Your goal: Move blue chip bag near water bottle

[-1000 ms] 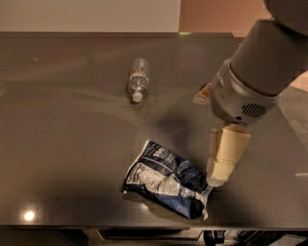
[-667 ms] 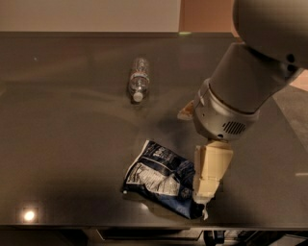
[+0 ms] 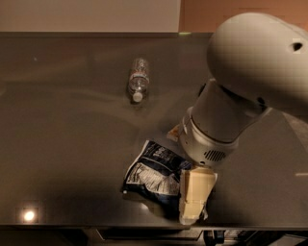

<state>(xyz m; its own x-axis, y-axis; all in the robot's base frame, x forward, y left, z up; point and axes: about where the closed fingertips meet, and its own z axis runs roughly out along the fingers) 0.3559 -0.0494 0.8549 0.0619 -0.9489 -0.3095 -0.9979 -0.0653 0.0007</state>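
The blue chip bag (image 3: pixel 154 175) lies crumpled near the front edge of the dark table, with white printed panels facing up. The water bottle (image 3: pixel 138 79) lies on its side farther back and to the left, white cap toward me, well apart from the bag. My gripper (image 3: pixel 192 204) hangs from the big white arm and sits over the bag's right end, its cream fingers (image 3: pixel 195 194) pointing down onto the bag. The bag's right edge is hidden under the fingers.
The dark glossy table (image 3: pixel 62 144) stretches left and back. Its front edge (image 3: pixel 96 227) runs just below the bag. A light wall (image 3: pixel 86 14) stands behind the table. My arm's white body (image 3: pixel 255 62) fills the upper right.
My arm has swung left and toward the front. The gripper has moved from beside the bag's right end to over it. The bag and bottle have not moved.
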